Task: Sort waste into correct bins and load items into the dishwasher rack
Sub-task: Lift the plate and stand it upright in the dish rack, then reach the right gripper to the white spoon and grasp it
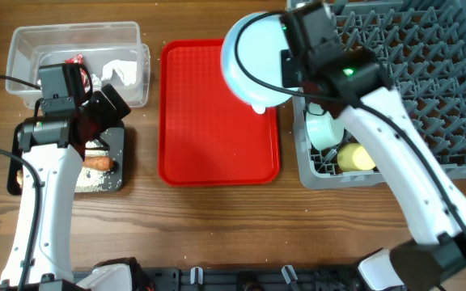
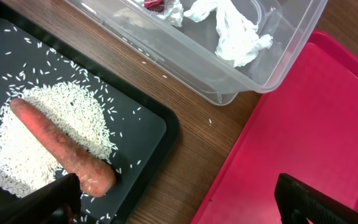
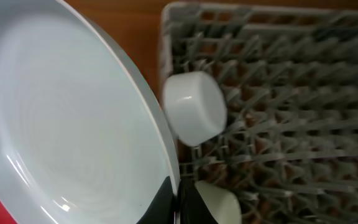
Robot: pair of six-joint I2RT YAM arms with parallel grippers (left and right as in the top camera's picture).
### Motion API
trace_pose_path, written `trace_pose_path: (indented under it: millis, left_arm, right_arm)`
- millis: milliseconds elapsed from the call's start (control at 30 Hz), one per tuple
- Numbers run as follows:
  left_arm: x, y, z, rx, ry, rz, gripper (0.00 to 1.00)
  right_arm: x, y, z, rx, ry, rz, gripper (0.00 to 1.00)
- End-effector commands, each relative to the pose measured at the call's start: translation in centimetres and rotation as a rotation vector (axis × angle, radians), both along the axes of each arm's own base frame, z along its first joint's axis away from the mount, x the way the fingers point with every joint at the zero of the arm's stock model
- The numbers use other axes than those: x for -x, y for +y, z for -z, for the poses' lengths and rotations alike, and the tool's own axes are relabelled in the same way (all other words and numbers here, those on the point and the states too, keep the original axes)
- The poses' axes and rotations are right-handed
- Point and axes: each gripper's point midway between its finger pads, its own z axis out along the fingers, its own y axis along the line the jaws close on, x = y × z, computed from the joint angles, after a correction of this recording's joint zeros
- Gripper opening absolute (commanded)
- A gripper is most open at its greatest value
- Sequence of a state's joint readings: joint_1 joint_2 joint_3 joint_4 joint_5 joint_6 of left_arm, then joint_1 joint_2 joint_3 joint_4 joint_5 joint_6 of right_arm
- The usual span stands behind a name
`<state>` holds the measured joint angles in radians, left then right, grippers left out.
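My right gripper [image 1: 291,63] is shut on the rim of the pale blue plate [image 1: 253,61] and holds it tilted over the red tray's far right corner, beside the grey dishwasher rack [image 1: 427,89]. In the right wrist view the fingers [image 3: 176,200] pinch the plate [image 3: 61,118]. A pale bowl [image 1: 324,129] and a yellow cup [image 1: 354,158] sit in the rack's near left corner. My left gripper [image 1: 103,113] is open and empty over the black tray [image 2: 135,134], which holds the carrot [image 2: 61,149] and rice [image 2: 17,155]. The clear tub [image 2: 253,68] holds tissue [image 2: 235,31] and the red wrapper [image 2: 154,5].
The flat red serving tray [image 1: 217,121] lies between the black tray and the rack. Loose rice grains lie on the wooden table between the tub and the black tray. The left arm's base stands at the near left edge.
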<state>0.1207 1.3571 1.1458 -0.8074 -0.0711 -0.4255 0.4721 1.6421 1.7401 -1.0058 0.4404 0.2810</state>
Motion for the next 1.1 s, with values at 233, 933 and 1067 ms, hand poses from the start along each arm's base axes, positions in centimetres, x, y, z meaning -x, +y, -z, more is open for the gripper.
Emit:
trace_pose_path:
  millis: [233,933,1067]
  left_arm:
    - [-0.3,0.5,-1.4,-0.009,-0.041,-0.023,1.00]
    - [-0.3,0.5,-1.4,-0.009,-0.041,-0.023,1.00]
    - [-0.3,0.5,-1.4,-0.009,-0.041,-0.023,1.00]
  right_arm:
    - [-0.2,-18.5,-4.8,0.317,-0.191,0.637,0.04]
    - [-8.9,-17.7,8.3,0.378,0.086,0.372,0.13]
    - [-9.1,-16.7,9.0,0.321,0.101,0.327,0.65]
